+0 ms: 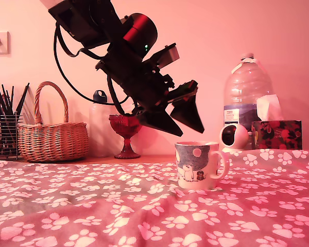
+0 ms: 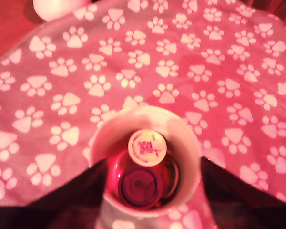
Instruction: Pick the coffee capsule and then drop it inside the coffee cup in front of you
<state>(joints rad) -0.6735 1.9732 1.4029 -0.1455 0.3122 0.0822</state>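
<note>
Claw (image 1: 191, 119) agape above glossy round ceramic coffee cup (image 1: 198, 164), capsule (image 2: 147, 147) inside.

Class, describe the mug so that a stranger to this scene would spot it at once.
Start at the pink paw-print cloth covering the table. Below the arm's gripper stands the coffee cup, white with a handle. Unlike the red goblet and wicker basket behind, it has a blue-grey dotted band and cartoon bears.
</note>
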